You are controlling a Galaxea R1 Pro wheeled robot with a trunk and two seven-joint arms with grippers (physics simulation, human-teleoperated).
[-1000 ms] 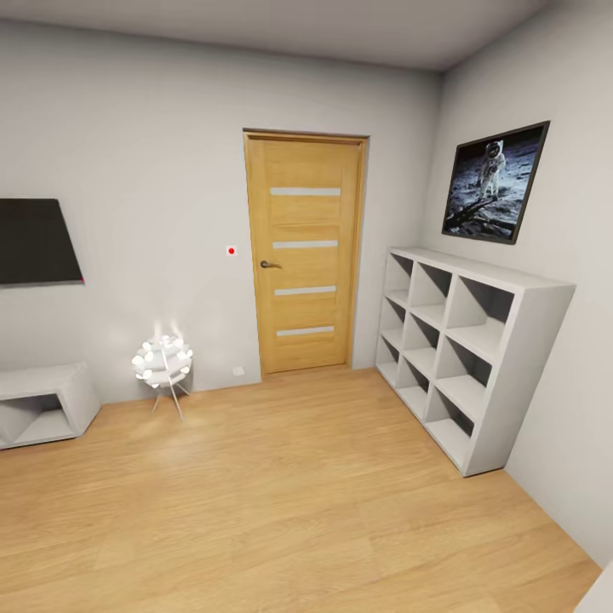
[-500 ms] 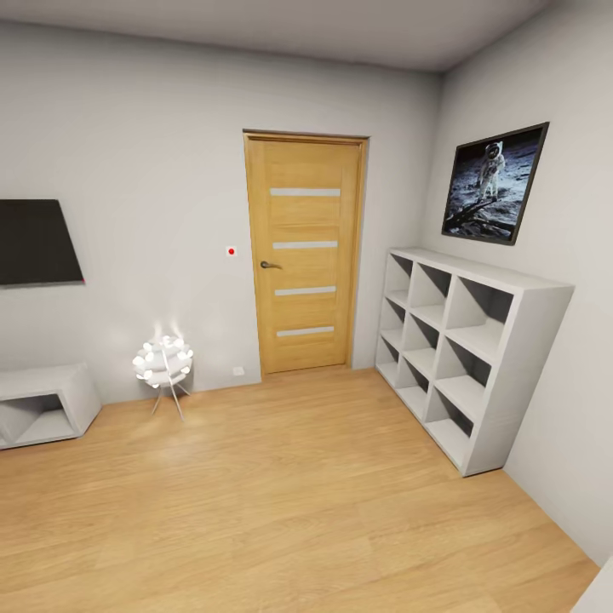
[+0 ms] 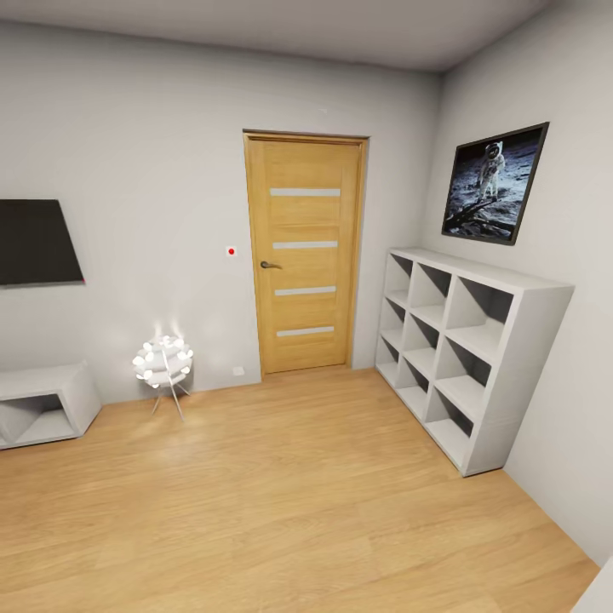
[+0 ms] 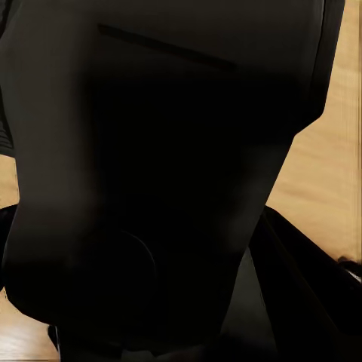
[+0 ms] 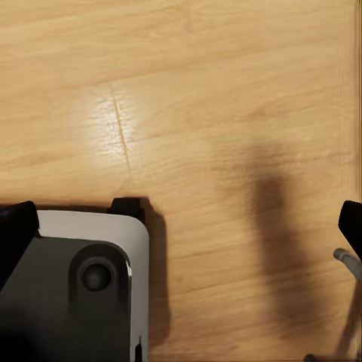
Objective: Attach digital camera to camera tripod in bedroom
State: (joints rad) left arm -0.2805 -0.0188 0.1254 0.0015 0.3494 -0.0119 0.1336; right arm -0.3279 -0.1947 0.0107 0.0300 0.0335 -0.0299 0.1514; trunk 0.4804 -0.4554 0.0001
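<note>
Grey walls (image 3: 136, 128) enclose the bedroom (image 3: 306, 77), two of them meeting at a corner on the right of the head view, above one broad floor (image 3: 281, 502) of light wood planks. One white cube shelf unit (image 3: 466, 349) stands against the right-hand wall, with nine open compartments arranged three by three. One wooden door (image 3: 305, 255) is shut in the far wall, carrying four pale horizontal strips and one dark lever handle (image 3: 269, 265). One dark flat screen (image 3: 36, 242) hangs on the far wall at the left edge, and below it sits one low white cabinet (image 3: 47, 402) on the floor. One framed picture of an astronaut (image 3: 495, 181) hangs above the shelf unit. One small glowing white lamp (image 3: 163, 361) stands on thin legs near the far wall, between the cabinet and the door. One small red dot (image 3: 231, 250) marks the wall just beside the door frame. The digital camera and the camera tripod cannot be located from these views. In the left wrist view a dark rounded body (image 4: 166, 181) sits close to the lens with wood floor at its edges; in the right wrist view a grey and black part of the robot (image 5: 75, 286) lies over the planks. The right pincer is spread; whether the left pincer is spread or pressed together I cannot tell.
</note>
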